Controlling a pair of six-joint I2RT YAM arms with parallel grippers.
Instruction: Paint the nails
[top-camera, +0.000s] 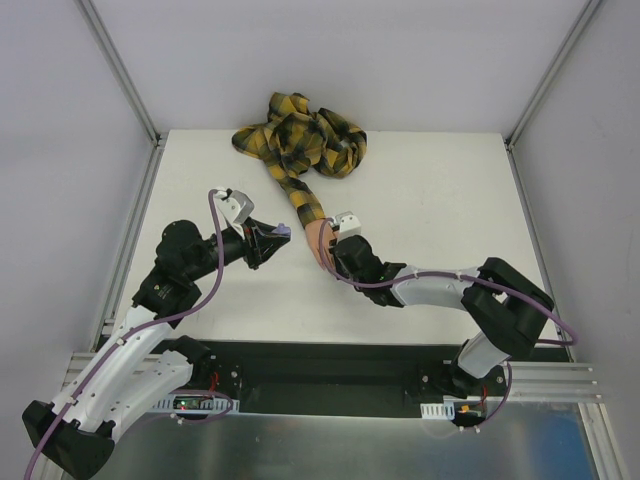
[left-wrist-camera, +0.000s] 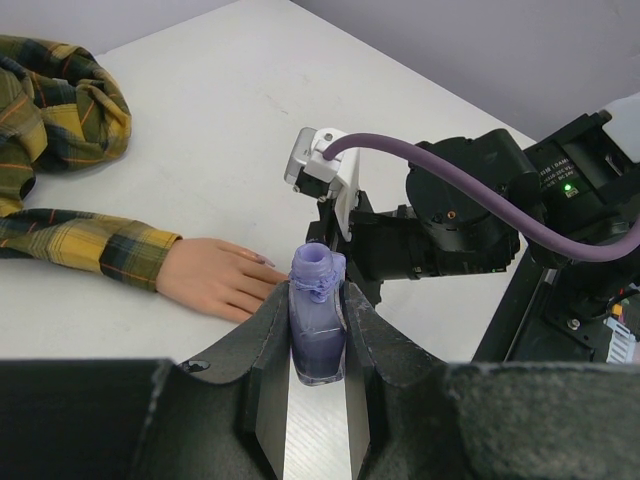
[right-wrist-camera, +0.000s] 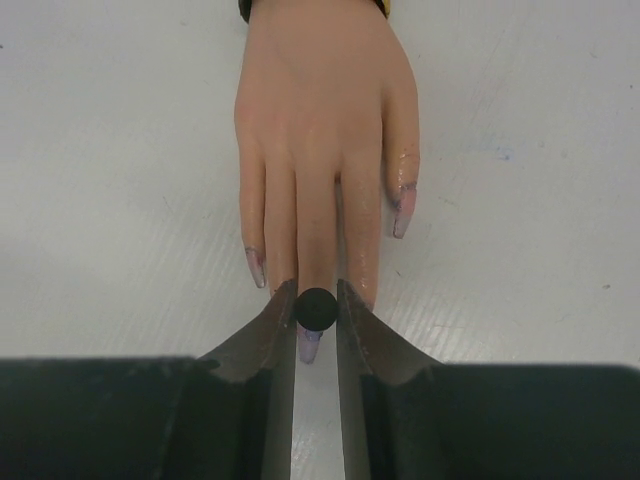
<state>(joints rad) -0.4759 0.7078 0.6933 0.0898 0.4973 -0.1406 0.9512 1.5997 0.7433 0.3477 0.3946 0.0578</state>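
Note:
A peach mannequin hand (right-wrist-camera: 320, 130) with a yellow-black plaid sleeve (top-camera: 300, 140) lies palm down on the white table; it also shows in the left wrist view (left-wrist-camera: 215, 275). Its nails (right-wrist-camera: 401, 218) are pinkish-purple. My right gripper (right-wrist-camera: 318, 310) is shut on a black brush cap (right-wrist-camera: 317, 309), held end-on over the middle finger's nail (right-wrist-camera: 309, 345). My left gripper (left-wrist-camera: 317, 335) is shut on an open purple polish bottle (left-wrist-camera: 318, 320), held upright just left of the hand. In the top view the left gripper (top-camera: 272, 238) sits left of the hand and the right gripper (top-camera: 338, 248) over the fingers.
The plaid sleeve bunches in a heap (top-camera: 305, 130) at the table's back edge. The right arm (left-wrist-camera: 470, 215) stands close behind the bottle in the left wrist view. Metal frame posts (top-camera: 120, 70) flank the table.

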